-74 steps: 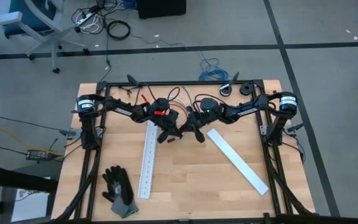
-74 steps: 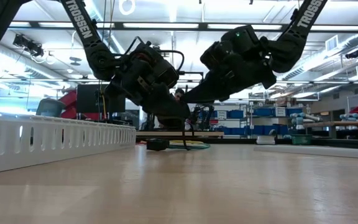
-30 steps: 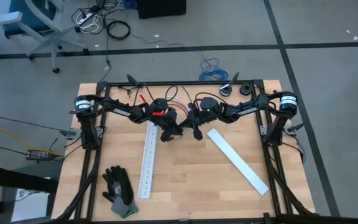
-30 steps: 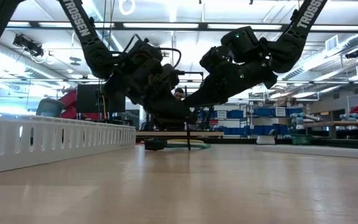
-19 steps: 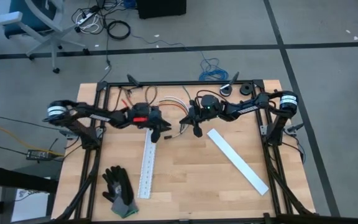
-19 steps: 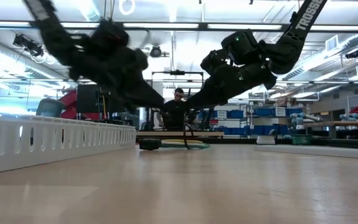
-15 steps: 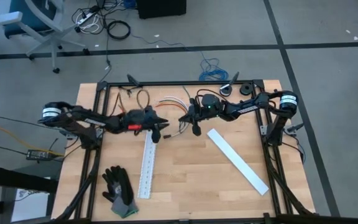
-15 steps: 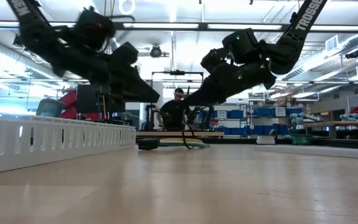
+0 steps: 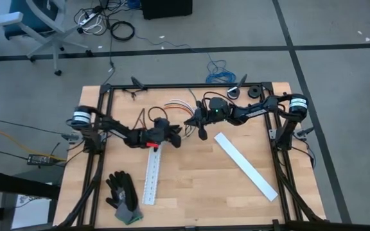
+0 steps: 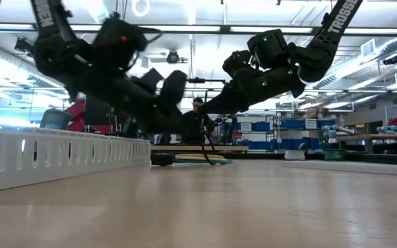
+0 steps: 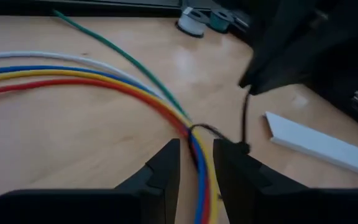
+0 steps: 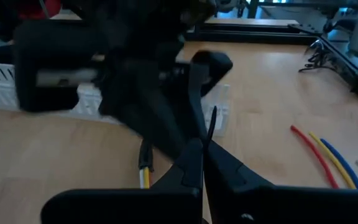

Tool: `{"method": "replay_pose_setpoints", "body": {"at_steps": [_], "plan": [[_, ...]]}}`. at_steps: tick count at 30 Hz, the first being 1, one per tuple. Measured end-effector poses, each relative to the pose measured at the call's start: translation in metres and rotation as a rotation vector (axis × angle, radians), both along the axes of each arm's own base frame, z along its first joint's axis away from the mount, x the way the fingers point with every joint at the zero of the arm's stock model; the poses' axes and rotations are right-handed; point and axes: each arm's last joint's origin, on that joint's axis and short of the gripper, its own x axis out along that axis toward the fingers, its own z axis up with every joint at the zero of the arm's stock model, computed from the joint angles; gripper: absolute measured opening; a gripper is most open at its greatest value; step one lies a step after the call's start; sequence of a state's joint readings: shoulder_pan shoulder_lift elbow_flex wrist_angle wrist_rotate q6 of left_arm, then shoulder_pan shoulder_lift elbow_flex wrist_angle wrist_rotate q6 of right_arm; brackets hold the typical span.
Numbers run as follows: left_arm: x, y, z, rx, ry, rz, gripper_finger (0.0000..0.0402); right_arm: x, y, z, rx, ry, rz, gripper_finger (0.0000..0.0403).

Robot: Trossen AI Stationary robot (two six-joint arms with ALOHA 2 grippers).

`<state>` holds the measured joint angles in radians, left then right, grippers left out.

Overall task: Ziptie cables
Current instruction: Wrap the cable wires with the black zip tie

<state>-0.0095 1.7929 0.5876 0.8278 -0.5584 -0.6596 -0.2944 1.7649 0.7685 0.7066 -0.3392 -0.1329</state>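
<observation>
Lying across the table (image 9: 191,186) are two long white strips: a slotted one (image 9: 151,172) running toward six o'clock right under the left arm, a smooth one slanting off toward four o'clock, well apart from both arms. A black glove (image 9: 122,197) is sitting near the seven o'clock corner, and small round parts (image 9: 244,92) are resting at the one o'clock edge. Behind the table a person (image 10: 197,117) is showing in the low view, partly hidden by the arms.

Crowding the middle, the left gripper (image 9: 172,136) is hanging low over the top end of the near strip, its fingers (image 11: 166,165) standing a little apart short of the cables (image 11: 104,78) without visibly pinching them. The cables, red, yellow, blue, white and green, are fanning out toward twelve o'clock on the table (image 9: 176,104). The right gripper (image 9: 201,131) is hovering just beside the left one, its fingers (image 12: 194,163) pressed together on the ziptie (image 12: 211,122), a thin black strip that is looping around the cables (image 11: 244,121).

Black frame rails (image 9: 191,86) are hemming the table on three sides; the wide bare wood toward six o'clock is offering open room.
</observation>
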Motion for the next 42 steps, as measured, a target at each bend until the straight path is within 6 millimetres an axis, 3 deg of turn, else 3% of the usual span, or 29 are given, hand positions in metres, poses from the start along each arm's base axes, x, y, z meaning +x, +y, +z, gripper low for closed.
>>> {"method": "replay_pose_setpoints", "body": {"at_steps": [6, 12, 21, 29, 42], "plan": [[0.022, -0.018, 0.007, 0.123, 0.028, 0.005, 0.0084, 0.002, 0.001, 0.003, -0.060, -0.022, -0.070, 0.0000], [0.028, -0.030, 0.010, 0.176, 0.096, 0.075, 0.0045, 0.002, 0.001, 0.003, -0.067, -0.023, -0.087, 0.0000], [0.030, -0.031, 0.007, 0.092, 0.027, 0.120, 0.0026, 0.002, 0.002, 0.003, -0.063, -0.026, -0.053, 0.0000], [0.048, -0.034, 0.003, 0.098, 0.028, 0.128, 0.0026, 0.001, 0.001, 0.002, -0.072, -0.015, -0.048, 0.0000], [0.046, -0.032, 0.002, 0.087, 0.035, 0.183, 0.0005, 0.001, -0.001, 0.002, -0.072, -0.016, -0.026, 0.0000]]}}
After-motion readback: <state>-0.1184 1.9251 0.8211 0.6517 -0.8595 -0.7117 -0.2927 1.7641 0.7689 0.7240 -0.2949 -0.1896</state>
